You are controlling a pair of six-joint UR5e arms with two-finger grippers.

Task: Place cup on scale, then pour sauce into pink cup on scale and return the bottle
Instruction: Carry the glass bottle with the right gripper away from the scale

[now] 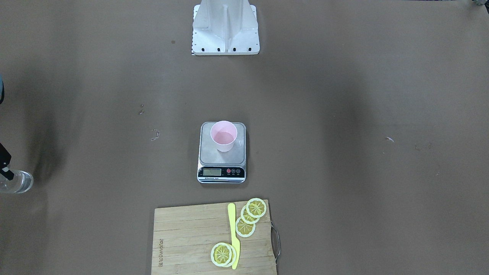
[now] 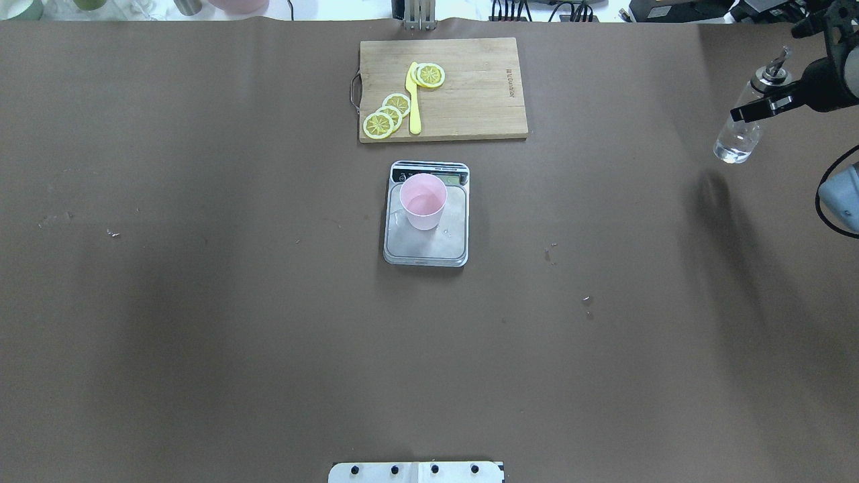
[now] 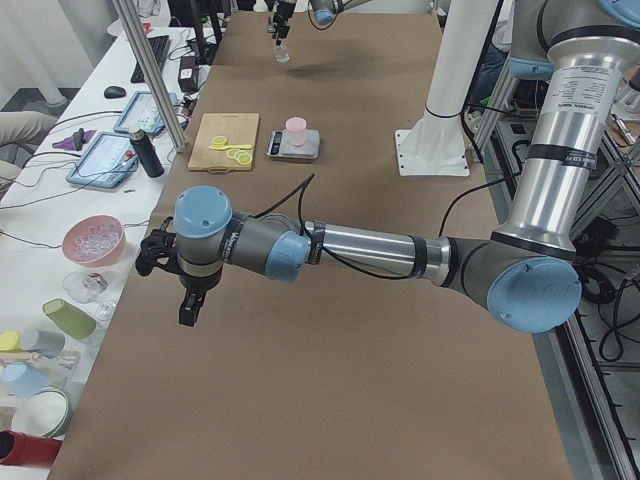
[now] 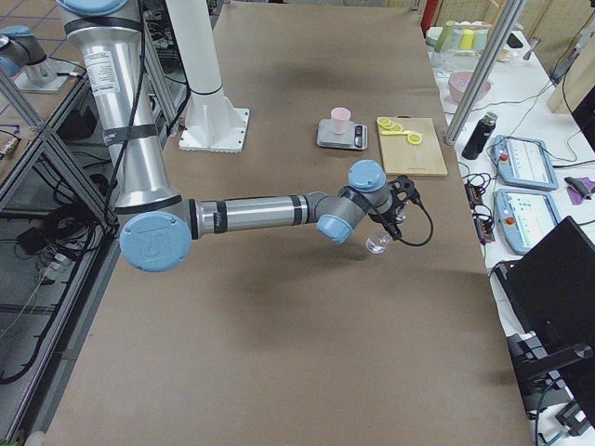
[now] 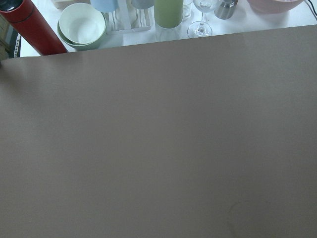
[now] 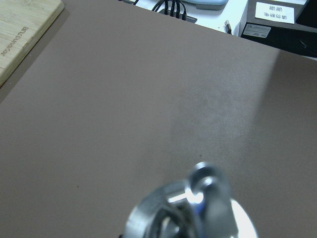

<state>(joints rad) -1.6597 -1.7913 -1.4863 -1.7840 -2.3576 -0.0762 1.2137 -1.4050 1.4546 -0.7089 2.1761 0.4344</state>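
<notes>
Two claws: right claw (image 2: 760,107) grips the bottle (image 2: 735,139), left claw (image 3: 186,302) is empty, but whether it is open or closed cannot be judged.

Robotics laboratory, not a domestic kitchen. A silver-and-blue jointed robot arm (image 3: 380,250) reaches over a long table (image 2: 201,335) sheeted in brown paper, with a white pedestal (image 4: 216,125) bolted to it. An aluminium profile post (image 3: 150,80) stands at the table edge. A white side bench (image 3: 40,215) carries teach pendants (image 4: 523,160), a laptop (image 4: 548,279) and props, including a pale green bowl (image 5: 81,24) and a wine glass (image 5: 200,15).
</notes>
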